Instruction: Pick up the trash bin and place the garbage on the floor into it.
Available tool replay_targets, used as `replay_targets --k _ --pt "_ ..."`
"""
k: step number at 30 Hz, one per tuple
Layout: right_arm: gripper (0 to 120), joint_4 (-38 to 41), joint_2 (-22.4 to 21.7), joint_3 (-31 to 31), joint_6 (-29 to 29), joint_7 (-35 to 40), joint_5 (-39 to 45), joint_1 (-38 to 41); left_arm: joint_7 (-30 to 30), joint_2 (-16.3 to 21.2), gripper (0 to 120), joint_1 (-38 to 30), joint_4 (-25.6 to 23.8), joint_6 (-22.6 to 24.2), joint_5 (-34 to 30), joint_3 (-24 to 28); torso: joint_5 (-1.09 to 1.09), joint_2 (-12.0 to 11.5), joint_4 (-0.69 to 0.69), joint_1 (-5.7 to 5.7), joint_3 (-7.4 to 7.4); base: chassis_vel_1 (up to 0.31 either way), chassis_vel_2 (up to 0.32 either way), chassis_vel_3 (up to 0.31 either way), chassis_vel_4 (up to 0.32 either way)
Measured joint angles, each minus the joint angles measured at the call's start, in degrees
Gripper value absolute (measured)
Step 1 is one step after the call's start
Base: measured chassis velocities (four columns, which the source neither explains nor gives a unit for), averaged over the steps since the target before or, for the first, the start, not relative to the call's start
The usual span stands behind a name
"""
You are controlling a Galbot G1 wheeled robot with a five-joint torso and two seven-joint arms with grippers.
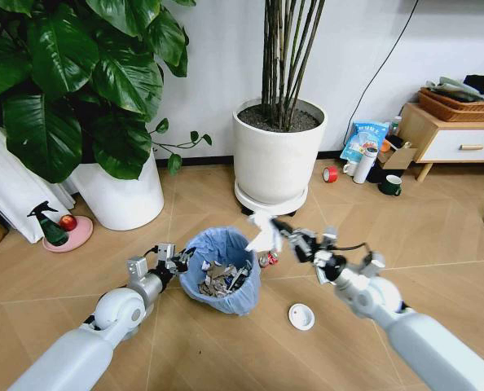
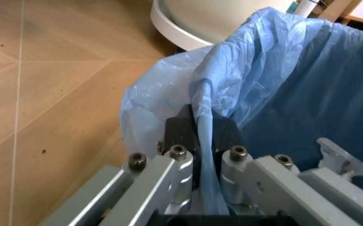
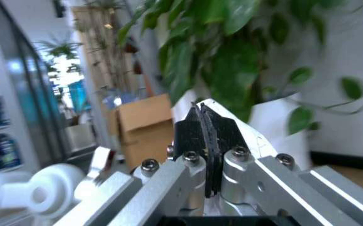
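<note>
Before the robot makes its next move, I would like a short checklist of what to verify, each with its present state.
1. Left tool clamped on the light-blue bag rim of the small round trash bin: ok, the fingers are closed on the plastic.
2. Right tool holds the crumpled white tissue: ok, it is pinched between closed fingers.
3. Tissue over the bin opening: cannot tell; in the head view it sits at the far rim.
4. Room left in the bin: ok, the litter lies well below the rim.
5. Chevron wooden floor free of garbage: not ok; a white round lid and a tiny red-silver piece remain.
</note>
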Motion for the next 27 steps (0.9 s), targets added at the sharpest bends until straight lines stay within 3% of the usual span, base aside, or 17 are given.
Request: replay_targets --k 6,13,22,27 --pt "0 -5.65 3.35 -9.95 0.18 0.20 -1.16 7.80 -0.08 0.10 0 0.77 -0.85 0.14 0.05 -0.80 0.01 0.00 0.00 0.00 0.00 0.000 0.000 0.000 0.000" --pt "0 -10.29 5.10 -15.45 0.65 3.25 -3.53 12.06 -0.30 0.11 0 1.53 -1.64 0.30 0.05 -1.52 0.01 0.00 0.01 0.00 0.00 0.000 0.000 0.000 0.000" --pt "36 -10.20 3.16 -15.12 -0.32 3.74 -5.71 9.84 -0.61 1.13 0 2.43 -2.72 0.52 -0.44 -2.90 0.02 0.00 -0.02 -0.01 -0.01 0.000 0.000 0.000 0.000" --pt "50 -9.42 3.19 -13.46 -0.42 4.33 -5.78 9.21 -1.04 1.24 0 2.78 -3.10 0.68 -0.51 -3.25 0.01 0.00 -0.01 -0.01 -0.01 0.000 0.000 0.000 0.000"
